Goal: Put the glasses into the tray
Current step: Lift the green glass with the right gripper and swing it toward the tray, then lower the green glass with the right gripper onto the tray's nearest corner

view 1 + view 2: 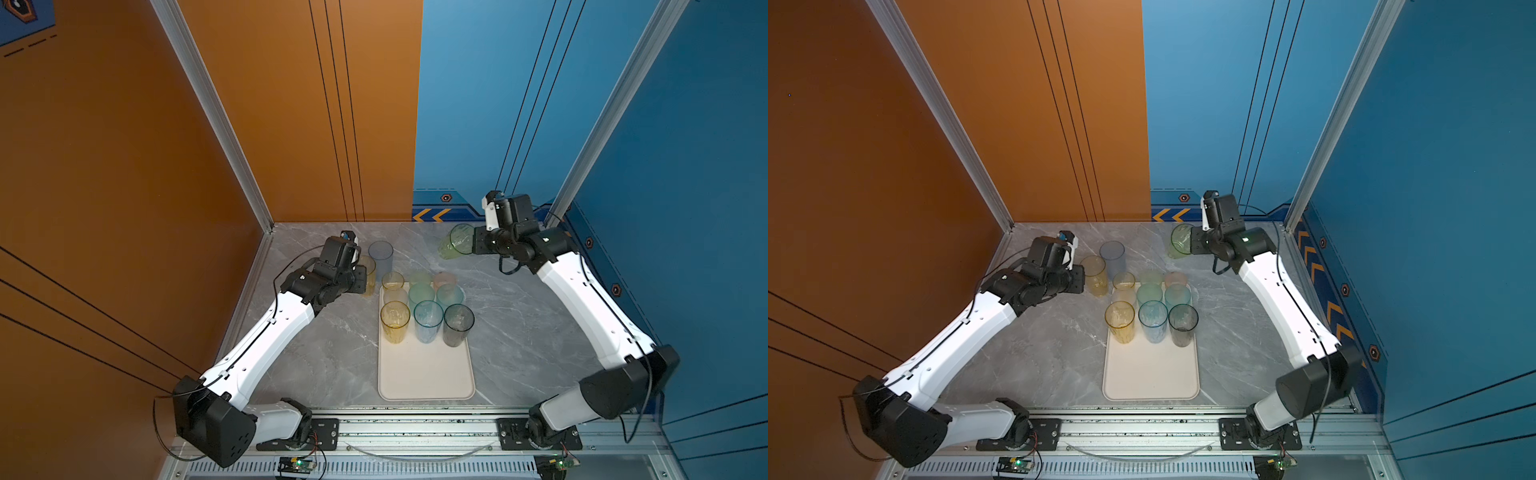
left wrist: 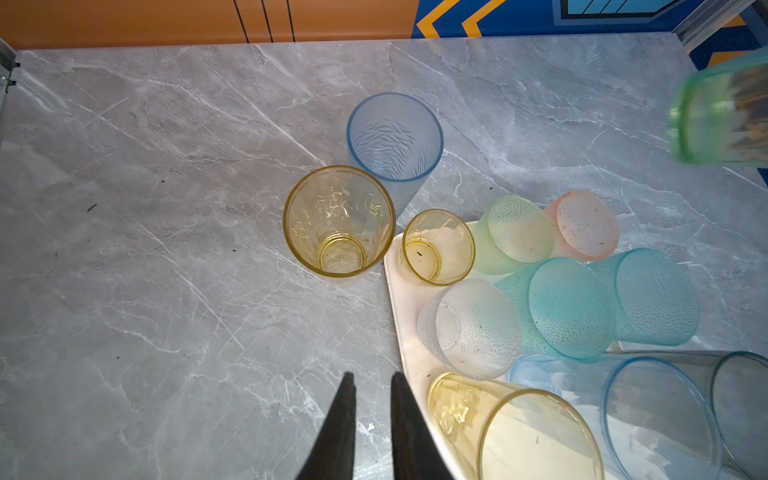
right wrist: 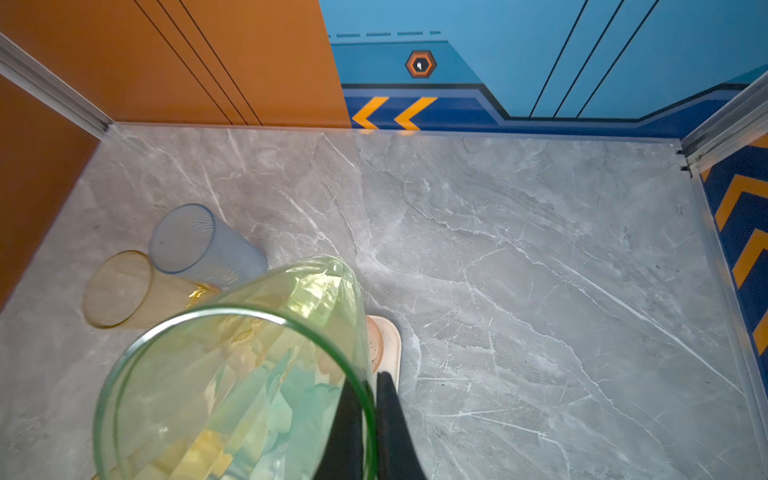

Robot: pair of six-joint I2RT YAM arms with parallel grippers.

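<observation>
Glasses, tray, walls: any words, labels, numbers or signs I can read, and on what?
No readable words or numbers anywhere.
On the glasses and tray: no labels.
On the blue wall band: yellow chevrons and a hexagon badge, no lettering.
On the circuit boards in front: any print is too small to read.

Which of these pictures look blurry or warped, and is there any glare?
Left wrist view: the green glass at the frame edge is smeared, and the teal glasses on the tray splay outward, lens distortion. Right wrist view: bright glints on that glass's wall. Both top views: sharp and evenly lit.
</observation>
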